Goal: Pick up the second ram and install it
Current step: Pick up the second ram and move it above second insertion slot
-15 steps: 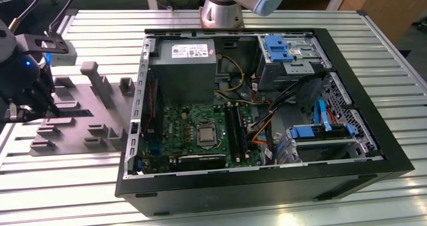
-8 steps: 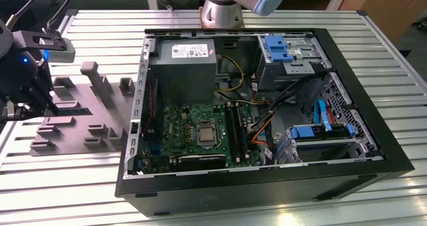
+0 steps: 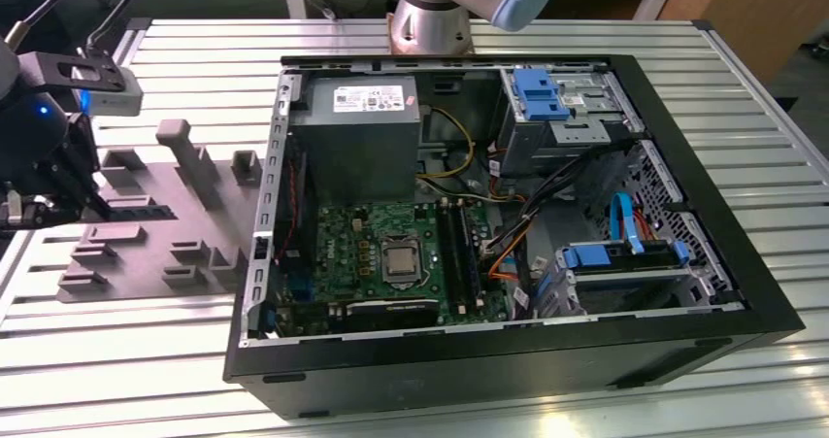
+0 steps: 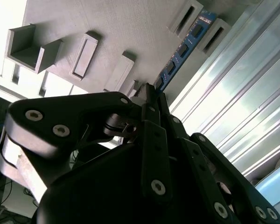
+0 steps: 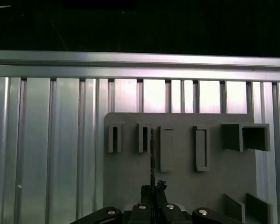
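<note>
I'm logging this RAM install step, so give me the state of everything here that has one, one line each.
second ram: on edge, one end clamped in the jaws, far end between two raised blocks of the grey tray, not installed.
gripper: jaws shut on the second ram.
computer case: lying on its side, panel off, motherboard exposed.

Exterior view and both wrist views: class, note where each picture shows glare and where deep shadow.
Exterior view: glare streaks on the table slats; the computer case interior is darker. Second wrist view: slats blown out white; the gripper near-black, the second ram blue. First wrist view: bright slats beyond the grey tray, blackness past the table.
</note>
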`<state>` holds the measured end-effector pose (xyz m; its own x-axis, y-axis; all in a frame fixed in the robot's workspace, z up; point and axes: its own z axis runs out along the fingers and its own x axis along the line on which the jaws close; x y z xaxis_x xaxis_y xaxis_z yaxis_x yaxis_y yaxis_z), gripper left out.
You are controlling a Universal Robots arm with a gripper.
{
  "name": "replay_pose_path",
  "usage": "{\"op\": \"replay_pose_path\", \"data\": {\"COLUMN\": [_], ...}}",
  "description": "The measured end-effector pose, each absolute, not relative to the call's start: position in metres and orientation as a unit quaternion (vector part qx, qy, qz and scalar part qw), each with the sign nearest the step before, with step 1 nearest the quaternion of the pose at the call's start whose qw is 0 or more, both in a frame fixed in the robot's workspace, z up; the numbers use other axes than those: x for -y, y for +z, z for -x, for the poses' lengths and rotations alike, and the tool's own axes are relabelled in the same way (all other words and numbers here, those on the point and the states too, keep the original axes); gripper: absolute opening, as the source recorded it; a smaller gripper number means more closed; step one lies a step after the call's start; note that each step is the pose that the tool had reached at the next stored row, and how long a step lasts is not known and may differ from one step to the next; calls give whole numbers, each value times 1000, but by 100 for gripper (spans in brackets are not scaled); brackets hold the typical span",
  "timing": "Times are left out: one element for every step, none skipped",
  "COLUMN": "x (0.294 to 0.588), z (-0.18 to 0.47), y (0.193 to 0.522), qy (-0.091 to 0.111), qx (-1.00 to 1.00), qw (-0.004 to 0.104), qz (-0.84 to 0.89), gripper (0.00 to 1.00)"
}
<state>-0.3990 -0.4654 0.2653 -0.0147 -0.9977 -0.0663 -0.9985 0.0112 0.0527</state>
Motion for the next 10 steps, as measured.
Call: {"op": "replay_pose_path", "data": {"x": [465, 465, 465, 465, 465, 465, 465, 465, 465, 465], "z": [399, 399, 399, 399, 399, 399, 399, 399, 399, 399], "y": [266, 267, 268, 269, 270, 271, 271, 272, 273, 274], "qy": [42, 42, 42, 42, 42, 42, 42, 42, 42, 42], "qx": [-711, -711, -711, -711, -711, -711, -711, -711, -711, -711], "qw": [5, 5, 5, 5, 5, 5, 5, 5, 5, 5], "qz": [702, 702, 702, 702, 702, 702, 702, 702, 702, 702], "gripper": [14, 14, 14, 14, 14, 14, 14, 14, 14, 14]}}
